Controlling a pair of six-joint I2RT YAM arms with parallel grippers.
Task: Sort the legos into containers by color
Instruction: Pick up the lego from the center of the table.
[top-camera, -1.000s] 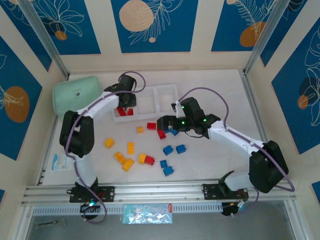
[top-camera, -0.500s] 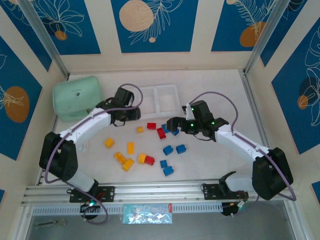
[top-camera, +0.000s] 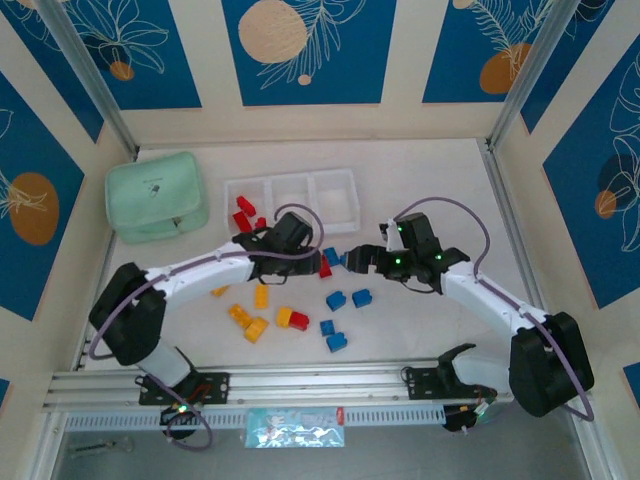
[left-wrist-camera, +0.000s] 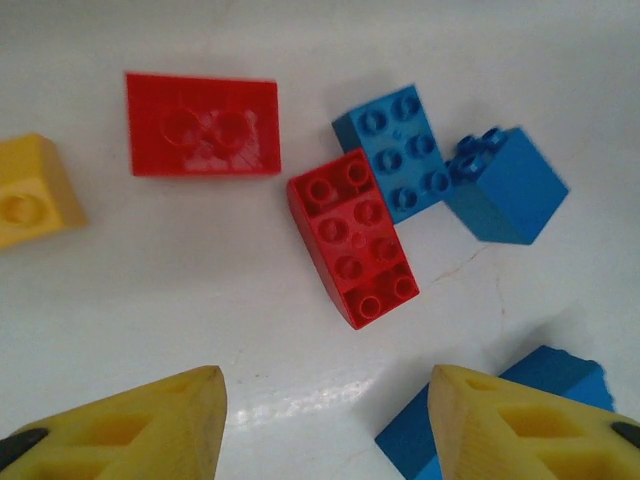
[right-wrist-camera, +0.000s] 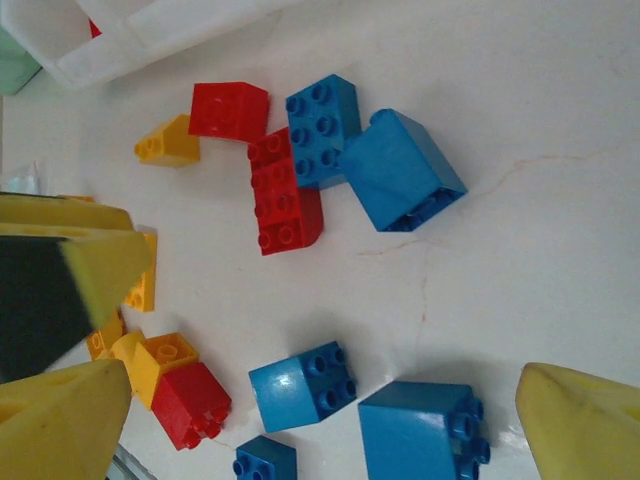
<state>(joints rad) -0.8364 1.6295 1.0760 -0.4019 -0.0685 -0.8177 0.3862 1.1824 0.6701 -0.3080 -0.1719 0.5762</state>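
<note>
Looking through the left wrist camera, you have your left gripper (left-wrist-camera: 325, 425) spread apart above the bare surface (left-wrist-camera: 200, 290), with nothing pinched between its yellow fingers (left-wrist-camera: 140, 420). Straight ahead of it lies a red eight-stud brick (left-wrist-camera: 352, 238), studs up. A blue brick (left-wrist-camera: 398, 150) touches that brick's far side, and a blue block (left-wrist-camera: 508, 188) tipped on its side leans against the blue brick. Further ahead and off to one side, a flat red brick (left-wrist-camera: 203, 125) lies apart from that cluster, and a yellow brick (left-wrist-camera: 30, 190) sits at the frame edge. Another blue piece (left-wrist-camera: 480, 425) lies just beside one finger.

Your right gripper (right-wrist-camera: 325, 375) stands spread wide and grips nothing. On the surface between its fingers lie a small blue brick (right-wrist-camera: 300, 385) and a larger blue one (right-wrist-camera: 420, 430). The red-and-blue cluster is ahead of it.

From overhead, the two grippers face each other across that cluster. Beyond both of them sits the white tray (top-camera: 290, 178), with several red legos (top-camera: 243, 212) in its left-end compartment. A mint pouch (top-camera: 155, 195) lies near that end of the tray. Back from your left gripper, toward the arm bases, yellow legos (top-camera: 250, 322) are scattered on the surface
</note>
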